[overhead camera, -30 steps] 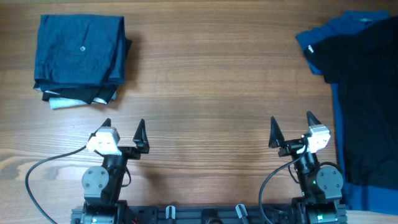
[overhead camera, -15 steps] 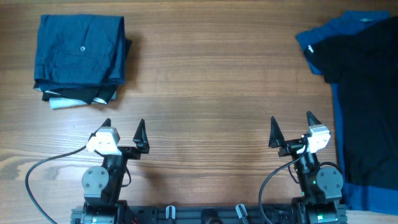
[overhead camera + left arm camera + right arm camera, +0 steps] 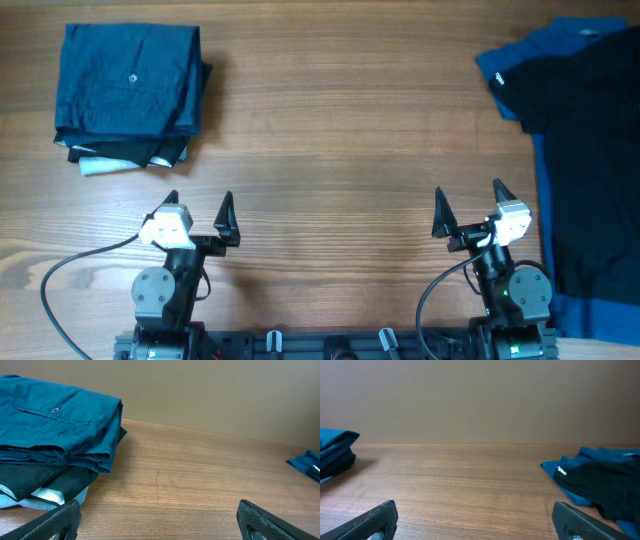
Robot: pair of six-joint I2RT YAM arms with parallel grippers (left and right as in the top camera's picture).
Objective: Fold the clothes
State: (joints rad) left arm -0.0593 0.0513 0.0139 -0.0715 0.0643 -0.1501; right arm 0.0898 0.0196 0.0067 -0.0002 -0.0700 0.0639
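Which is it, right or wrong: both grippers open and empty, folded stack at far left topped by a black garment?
Wrong on one point: the overhead view shows a blue garment topping the folded stack, black garment beneath. The left gripper and right gripper are open and empty.

Five garment layers in two piles, two grippers, one table.

The folded stack [image 3: 130, 85] shows three layers: one blue garment [image 3: 125, 60] on top, one black layer [image 3: 135, 152] under it and one pale layer [image 3: 98, 167] at the bottom; whether more lie inside cannot be told. The loose pile [image 3: 585, 180] shows two pieces, one black shirt [image 3: 595, 140] over one blue piece [image 3: 530, 50]. There are two grippers, the left gripper [image 3: 198, 200] and the right gripper [image 3: 468, 192], each with two fingers, and one wooden table [image 3: 330, 130].
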